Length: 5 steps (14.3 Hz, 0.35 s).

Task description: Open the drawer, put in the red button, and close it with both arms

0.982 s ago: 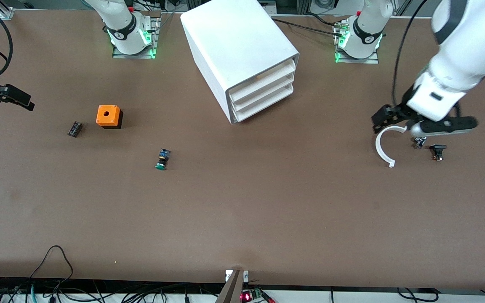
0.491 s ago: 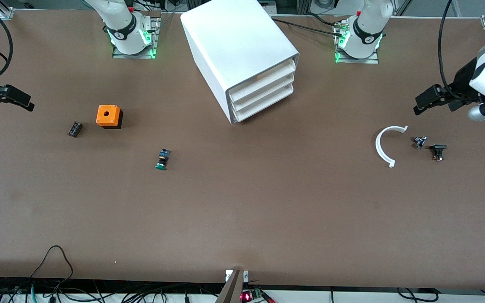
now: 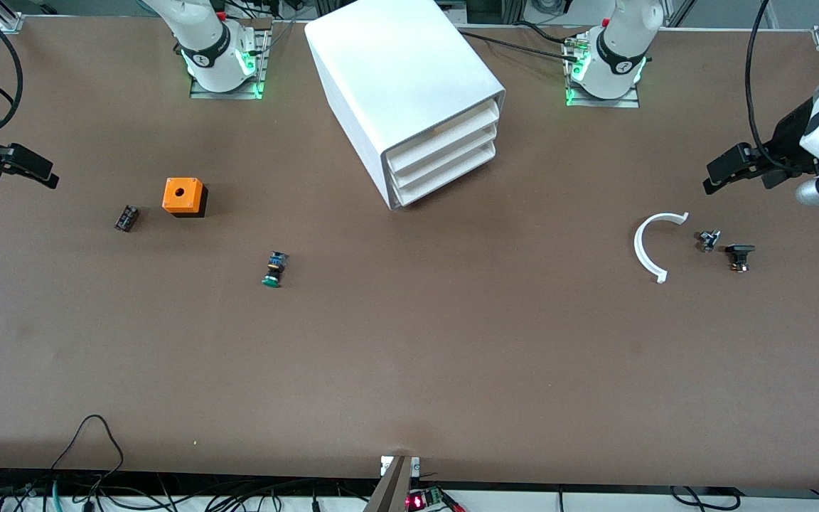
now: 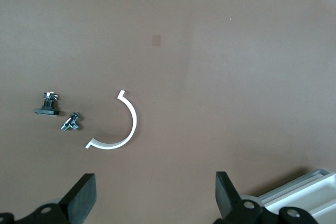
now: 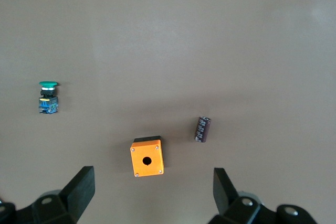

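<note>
The white cabinet [image 3: 402,78] stands between the two arm bases, and all three of its drawers sit pushed in. The drawer [image 3: 445,178] is the lowest of them. The red button is out of view. My left gripper [image 3: 719,174] [image 4: 156,198] hangs open and empty over the table at the left arm's end, up from a white arc-shaped piece [image 3: 640,249] [image 4: 128,129]. My right gripper [image 3: 25,167] [image 5: 152,192] is open and empty over the right arm's end, by the orange cube [image 3: 183,195] [image 5: 147,157].
A green-capped button [image 3: 274,270] [image 5: 48,97] lies nearer the front camera than the orange cube. A small dark component [image 3: 126,217] [image 5: 203,129] lies beside the cube. Beside the arc lie a small metal part [image 3: 708,240] [image 4: 70,123] and a black flat part [image 3: 739,254] [image 4: 48,107].
My left arm has lifted off the white arc and swung out toward its end of the table, then nearly stopped. The right arm and everything on the table stayed put.
</note>
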### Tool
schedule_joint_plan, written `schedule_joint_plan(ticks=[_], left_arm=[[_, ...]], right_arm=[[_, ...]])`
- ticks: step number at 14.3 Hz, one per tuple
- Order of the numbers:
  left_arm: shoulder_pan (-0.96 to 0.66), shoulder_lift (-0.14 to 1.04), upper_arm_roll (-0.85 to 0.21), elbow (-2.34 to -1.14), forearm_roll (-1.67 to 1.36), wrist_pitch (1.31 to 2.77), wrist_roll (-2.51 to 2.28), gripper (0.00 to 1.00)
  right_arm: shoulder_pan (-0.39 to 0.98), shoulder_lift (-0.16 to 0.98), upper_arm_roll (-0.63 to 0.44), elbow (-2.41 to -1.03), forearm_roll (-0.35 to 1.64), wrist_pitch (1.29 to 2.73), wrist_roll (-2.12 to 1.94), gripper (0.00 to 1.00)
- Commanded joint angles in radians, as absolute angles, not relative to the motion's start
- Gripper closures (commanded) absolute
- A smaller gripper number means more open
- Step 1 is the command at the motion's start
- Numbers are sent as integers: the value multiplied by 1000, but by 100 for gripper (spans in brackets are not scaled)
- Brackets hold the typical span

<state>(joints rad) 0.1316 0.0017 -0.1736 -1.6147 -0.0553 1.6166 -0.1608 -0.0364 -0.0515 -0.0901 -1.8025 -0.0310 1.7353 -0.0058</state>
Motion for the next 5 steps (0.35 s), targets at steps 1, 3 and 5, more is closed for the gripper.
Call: schedule_joint_plan(ticks=[1,3,5], left_arm=[[133,17,-175,-1582,-57,1589,-118,0],[135,18,-172,-1583,-55,1589,-118,0],[135,18,-173,-1583,-55,1589,-118,0]], right_arm=[[-34,-67,-78,-1815,-26,1743,-17,0],[-34,-67,-75,-1813,-29,1743,-17,0],[-34,-67,-75,-1813,-29,1746,-17,0]])
